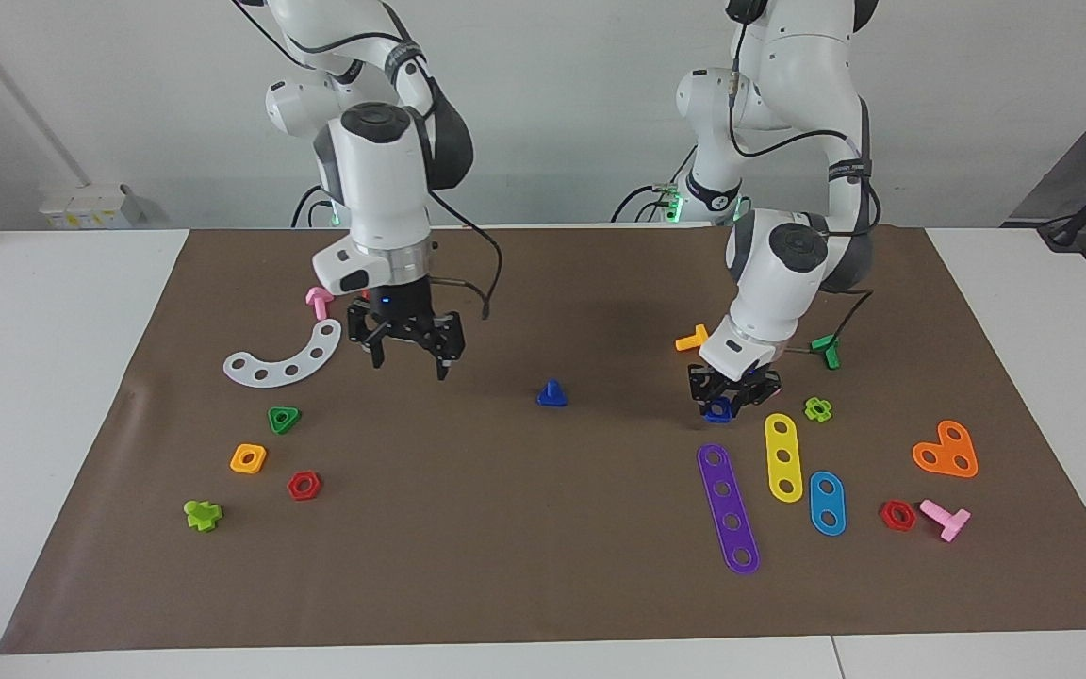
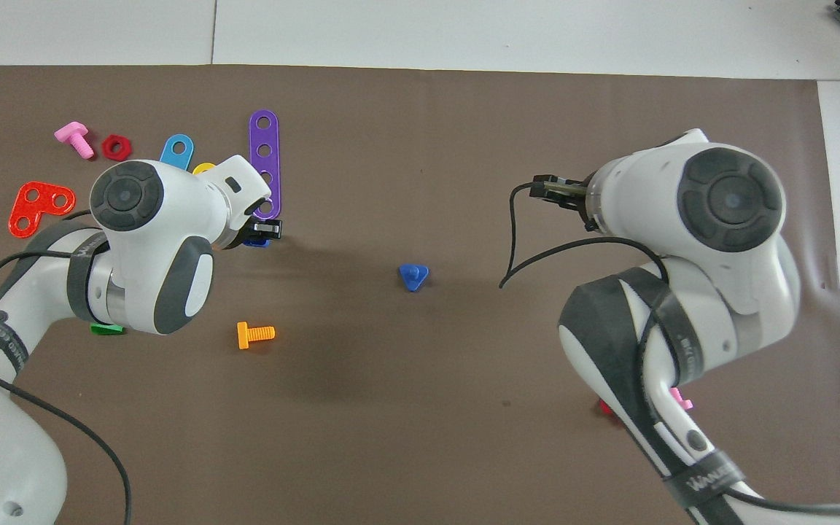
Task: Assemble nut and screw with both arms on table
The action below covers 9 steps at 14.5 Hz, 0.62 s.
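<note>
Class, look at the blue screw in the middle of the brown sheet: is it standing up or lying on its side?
Standing up. The screw rests on its flat triangular head, shank pointing up, with no gripper touching it.

1. White curved strip with holes, toward the right arm's end
2. Green triangular nut, orange square nut, red hex nut beside it
3. Purple strip, yellow strip, blue strip together
4. Orange bolt lying flat

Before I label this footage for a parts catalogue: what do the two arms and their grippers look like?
Both arms are glossy white jointed segments with dark grey joint caps and grey bands bearing white lettering. Black cables run along each and loop at the wrist. The left gripper and right gripper are black, with two fingers. Green lights glow at the bases.
</note>
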{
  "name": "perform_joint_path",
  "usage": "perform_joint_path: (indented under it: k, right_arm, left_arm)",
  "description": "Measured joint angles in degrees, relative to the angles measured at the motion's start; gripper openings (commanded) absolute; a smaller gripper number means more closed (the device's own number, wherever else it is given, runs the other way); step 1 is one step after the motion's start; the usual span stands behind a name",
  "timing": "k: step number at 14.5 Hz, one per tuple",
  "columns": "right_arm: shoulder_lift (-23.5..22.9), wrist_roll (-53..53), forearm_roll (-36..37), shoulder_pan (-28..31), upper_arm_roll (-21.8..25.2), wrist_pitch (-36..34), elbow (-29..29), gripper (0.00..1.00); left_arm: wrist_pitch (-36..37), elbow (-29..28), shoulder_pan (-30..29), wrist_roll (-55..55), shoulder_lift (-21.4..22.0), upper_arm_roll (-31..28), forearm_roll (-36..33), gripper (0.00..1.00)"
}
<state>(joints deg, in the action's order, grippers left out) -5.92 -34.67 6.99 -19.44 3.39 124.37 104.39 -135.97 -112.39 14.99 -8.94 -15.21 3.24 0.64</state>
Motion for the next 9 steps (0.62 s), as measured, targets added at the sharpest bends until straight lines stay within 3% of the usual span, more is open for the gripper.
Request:
perform_joint_path:
  k: [4, 9]
  right_arm:
    - [4.6, 15.5, -5.9, 8.5, 0.1, -8.1, 0.0, 1.00]
    - [10.0, 27.6, -7.3, 16.5, 0.2, -22.2, 0.0, 1.00]
  left_arm:
    - [0.2, 3.5, 6.1, -10.2, -0.5, 0.3, -0.1, 0.00]
    - [0.6, 5.9, 13.2, -18.2, -0.9, 0.6, -0.5, 0.00]
